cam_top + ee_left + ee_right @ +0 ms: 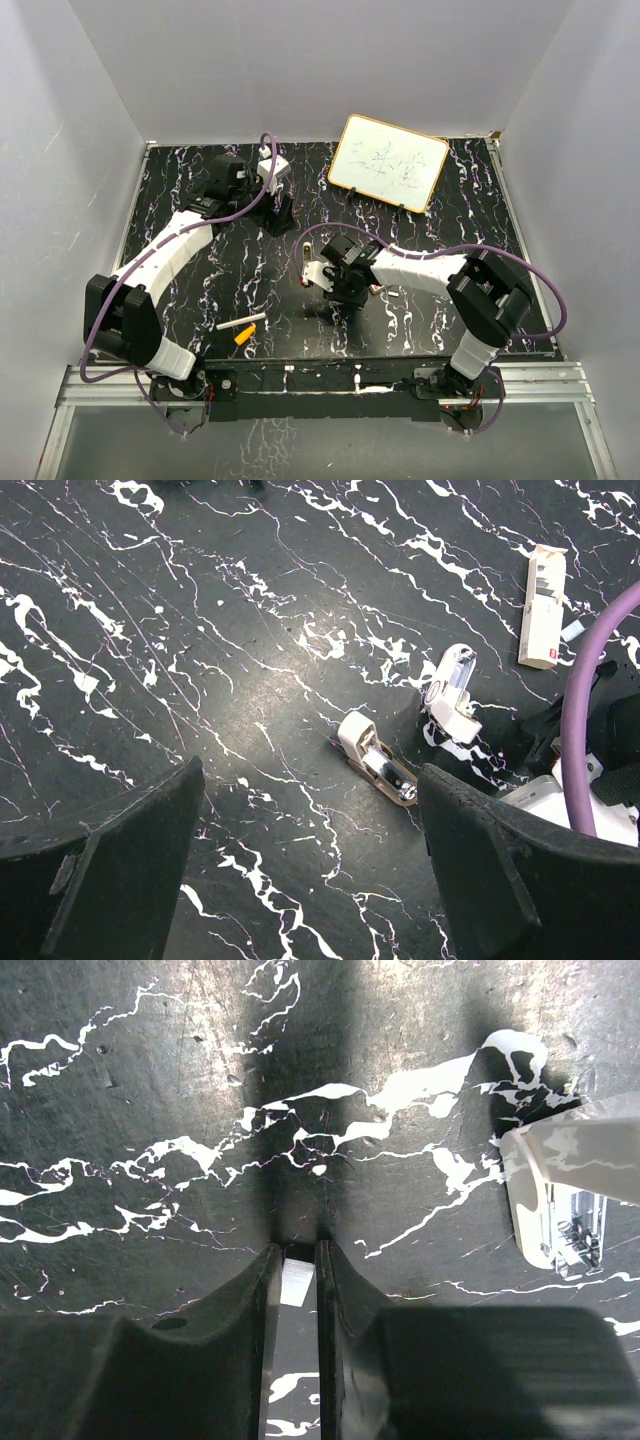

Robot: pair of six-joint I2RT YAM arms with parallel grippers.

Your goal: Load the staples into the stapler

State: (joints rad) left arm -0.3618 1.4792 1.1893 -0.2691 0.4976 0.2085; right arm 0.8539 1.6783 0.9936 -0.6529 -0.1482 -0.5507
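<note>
The stapler [372, 760] lies open on the black marbled table, its metal channel facing up and its white half [450, 692] raised beside it. It also shows in the top view [316, 272] and at the right edge of the right wrist view [556, 1215]. My right gripper [297, 1250] is shut on a short silvery strip of staples [297, 1282], low over the table just right of the stapler and nearer the front; in the top view it [330, 287] is at the table's middle. My left gripper [310, 772] is wide open and empty, high and farther back [278, 212].
A small staple box [543, 605] lies to the right of the stapler, nearer the front. A white stick [240, 323] and an orange piece [243, 337] lie near the front left. A whiteboard [388, 162] leans at the back right. White walls surround the table.
</note>
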